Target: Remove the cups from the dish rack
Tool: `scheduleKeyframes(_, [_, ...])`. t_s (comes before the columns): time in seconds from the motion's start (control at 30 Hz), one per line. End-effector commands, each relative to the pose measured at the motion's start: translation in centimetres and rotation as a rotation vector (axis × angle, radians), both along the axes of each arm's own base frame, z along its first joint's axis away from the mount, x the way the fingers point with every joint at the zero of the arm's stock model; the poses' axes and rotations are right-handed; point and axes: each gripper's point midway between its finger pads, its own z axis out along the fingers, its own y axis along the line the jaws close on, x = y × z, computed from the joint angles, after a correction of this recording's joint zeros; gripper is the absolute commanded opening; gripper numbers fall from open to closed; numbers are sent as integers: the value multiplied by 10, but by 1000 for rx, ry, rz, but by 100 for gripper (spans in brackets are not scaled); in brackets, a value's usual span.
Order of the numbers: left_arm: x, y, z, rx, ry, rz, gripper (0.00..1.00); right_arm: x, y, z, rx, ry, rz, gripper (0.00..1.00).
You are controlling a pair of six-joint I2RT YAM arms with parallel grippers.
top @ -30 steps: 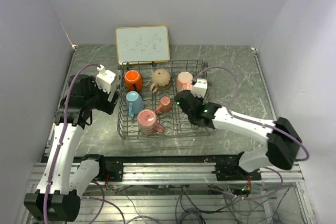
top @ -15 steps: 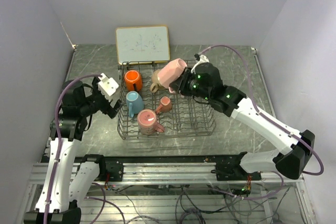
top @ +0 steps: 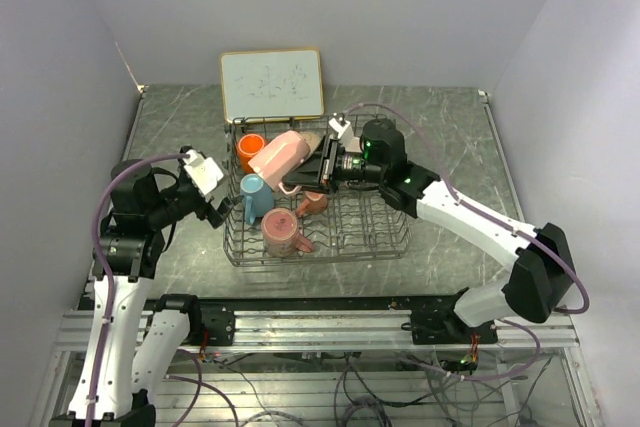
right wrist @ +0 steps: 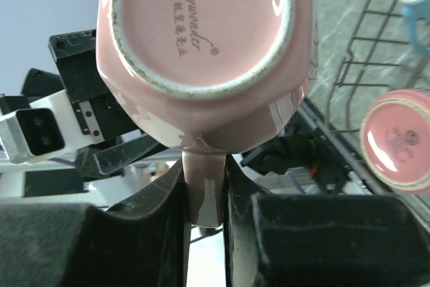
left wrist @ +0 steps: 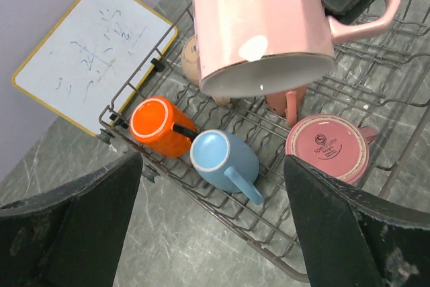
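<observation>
Your right pincer [right wrist: 205,196] is clamped narrow on the handle of the pink mug [top: 278,157], which hangs tilted above the far-left part of the dish rack [top: 312,259] in the middle of the worktop [top: 450,137]. Your left pincer [top: 220,209] stands wide and empty just beside the rack's left side. Carry the mug high over the orange mug [top: 249,150] and blue mug [left wrist: 222,156] toward the worktop's left edge; that thin handle grip may let it swing. The tan mug [left wrist: 190,58] is mostly hidden, and clearance above the rack is hard to judge.
</observation>
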Motion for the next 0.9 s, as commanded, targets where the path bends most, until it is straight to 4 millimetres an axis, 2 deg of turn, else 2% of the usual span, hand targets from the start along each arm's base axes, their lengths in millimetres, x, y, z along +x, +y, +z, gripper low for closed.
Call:
scheduleKeyframes(0.0, [-3, -9, 18, -50, -80, -47, 97, -24, 12, 55, 273, 24, 127, 0])
scheduleKeyframes(0.23, [1, -13, 35, -142, -83, -31, 98, -40, 26, 55, 361, 106, 170, 0])
scheduleKeyframes(0.37, [4, -14, 33, -148, -73, -31, 97, -50, 29, 73, 461, 125, 200, 0])
scheduleKeyframes(0.43, [5, -14, 34, -146, -88, -28, 99, -55, 30, 67, 474, 150, 200, 0])
scheduleKeyframes(0.53, [3, -14, 36, -137, -100, -40, 92, -61, 27, 70, 511, 165, 190, 0])
scheduleKeyframes(0.7, [1, -18, 44, -183, -83, -44, 87, -69, 19, 81, 587, 177, 186, 0])
scheduleKeyframes(0.87, [-1, -27, 46, -284, 29, -62, 74, -78, 15, 98, 672, 150, 210, 0])
